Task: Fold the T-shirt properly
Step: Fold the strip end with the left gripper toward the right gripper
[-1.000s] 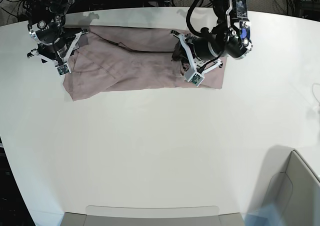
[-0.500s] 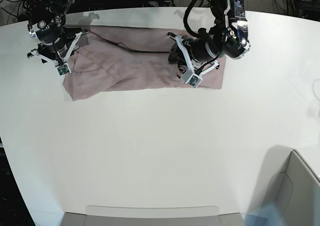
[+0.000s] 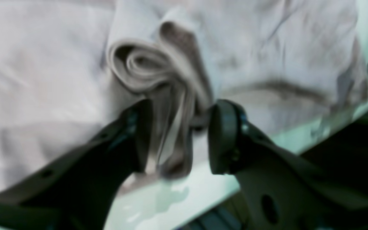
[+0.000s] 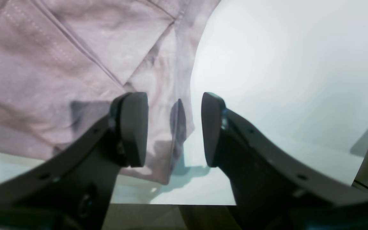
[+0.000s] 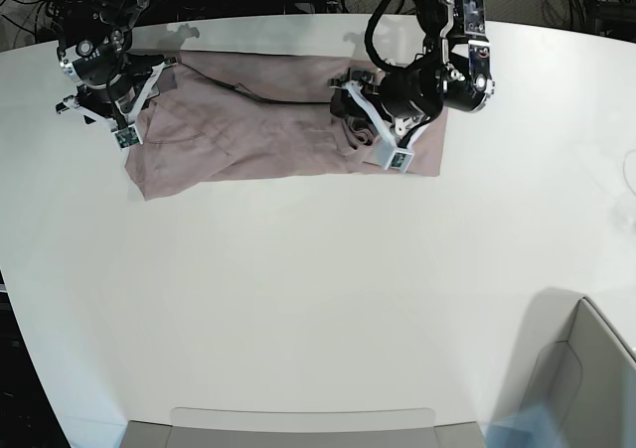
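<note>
Two claws sit over the T-shirt (image 5: 278, 120), which lies as a long wrinkled band along the far side of the white table (image 5: 328, 299). The left claw (image 3: 176, 137) stands wide, with a rolled bunch of cloth (image 3: 158, 83) rising loose between its pads, not pinched. The risk is that this bunch slumps or unrolls as the claw lifts away, spoiling the fold; a pad could also snag the cloth and drag the layer askew. The right claw (image 4: 174, 127) is wide too, holding nothing, straddling the shirt's edge (image 4: 177, 127) with one pad over cloth and the other over bare table. If it closes there, it may catch only a thin hem and let it slip. The shirt also lies close to the table's far edge, so a careless pull could send cloth over it.
</note>
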Controlling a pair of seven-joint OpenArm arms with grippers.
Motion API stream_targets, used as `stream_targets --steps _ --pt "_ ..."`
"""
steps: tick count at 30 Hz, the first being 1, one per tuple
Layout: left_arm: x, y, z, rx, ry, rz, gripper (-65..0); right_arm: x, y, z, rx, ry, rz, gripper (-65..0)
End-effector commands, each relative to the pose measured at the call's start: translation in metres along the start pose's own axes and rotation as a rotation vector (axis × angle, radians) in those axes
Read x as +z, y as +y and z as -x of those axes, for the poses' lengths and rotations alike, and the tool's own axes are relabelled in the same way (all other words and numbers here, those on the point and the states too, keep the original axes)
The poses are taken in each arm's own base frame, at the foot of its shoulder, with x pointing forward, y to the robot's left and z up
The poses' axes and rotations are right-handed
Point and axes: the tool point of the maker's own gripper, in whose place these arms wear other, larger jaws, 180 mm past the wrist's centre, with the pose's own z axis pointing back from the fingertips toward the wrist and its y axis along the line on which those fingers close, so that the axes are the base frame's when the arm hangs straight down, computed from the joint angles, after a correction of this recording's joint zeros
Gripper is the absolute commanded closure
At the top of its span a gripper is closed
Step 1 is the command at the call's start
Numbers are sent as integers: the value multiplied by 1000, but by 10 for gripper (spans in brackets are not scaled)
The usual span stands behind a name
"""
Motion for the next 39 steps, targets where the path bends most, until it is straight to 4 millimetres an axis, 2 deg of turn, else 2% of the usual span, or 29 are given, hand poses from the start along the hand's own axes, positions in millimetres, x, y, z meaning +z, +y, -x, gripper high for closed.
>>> stream_targets --steps 1,6,8,12,16,19,23,26,28,31,35,39 --pt "5 -9 -17 -29 -52 23 -290 3 -3 -7 15 -27 9 -272" --pt "24 -20 -42 -205 -146 29 -253 4 -4 -8 16 -28 11 -272" --pt "28 -23 -41 -300 -155 36 -232 4 -5 -8 17 -28 12 -272" --pt "37 0 -43 -361 -176 -11 -152 4 -5 -8 14 -29 12 -272" --pt "48 33 -43 -300 -189 -86 -67 4 -10 -15 6 -45 25 -272" --pt "50 52 -35 -279 -157 -119 -26 5 -14 -22 -3 -65 33 -272" --pt "41 71 -19 -252 -84 -127 -1 9 -37 -35 -107 -118 78 -276" --pt "35 76 -12 -235 -54 -120 0 15 -54 -41 -200 -183 89 -297" --pt "31 78 -6 -223 -37 -113 0 17 -63 -33 -252 -157 92 -316" --pt "27 79 -2 -211 -19 -105 0 16 -80 -11 -297 -42 100 -324" --pt "24 80 2 -204 -7 -99 0 -5 -93 17 -399 74 49 -324" --pt "24 80 2 -205 -6 -98 0 -27 -90 36 -446 141 -22 -324"
